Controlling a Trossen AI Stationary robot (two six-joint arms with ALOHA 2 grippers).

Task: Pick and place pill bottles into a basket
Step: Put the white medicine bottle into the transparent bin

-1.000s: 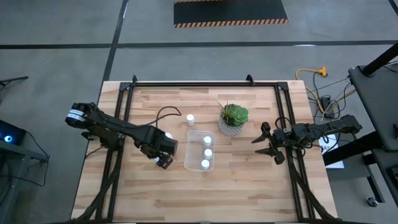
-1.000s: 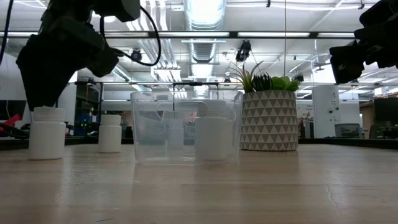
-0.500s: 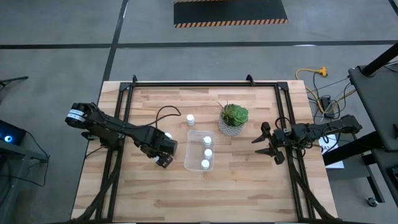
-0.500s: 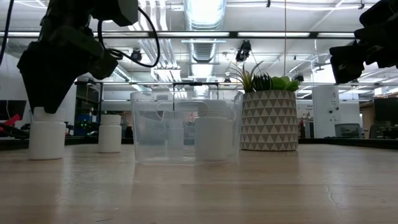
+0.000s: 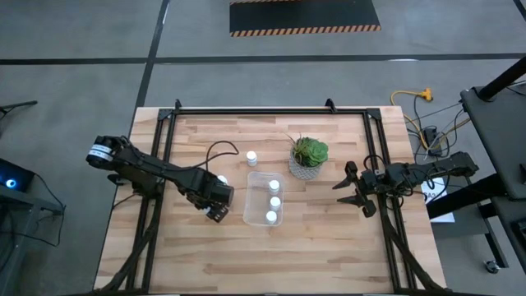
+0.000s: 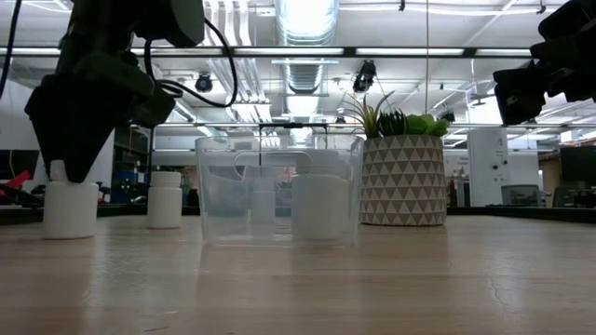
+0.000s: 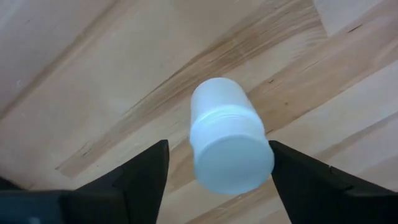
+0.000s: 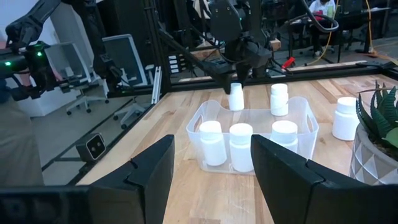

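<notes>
Near the middle of the bench, a bit toward its left edge: one small white bottle, standing up just beside the clear tub. Right above it, the left claw, open wide, one finger on each side of the bottle (not touching it). Inside the tub, three more bottles in a row. Another bottle toward the back edge, next to the plant pot. By the right edge, the right claw, fingers apart, holding nothing.
</notes>
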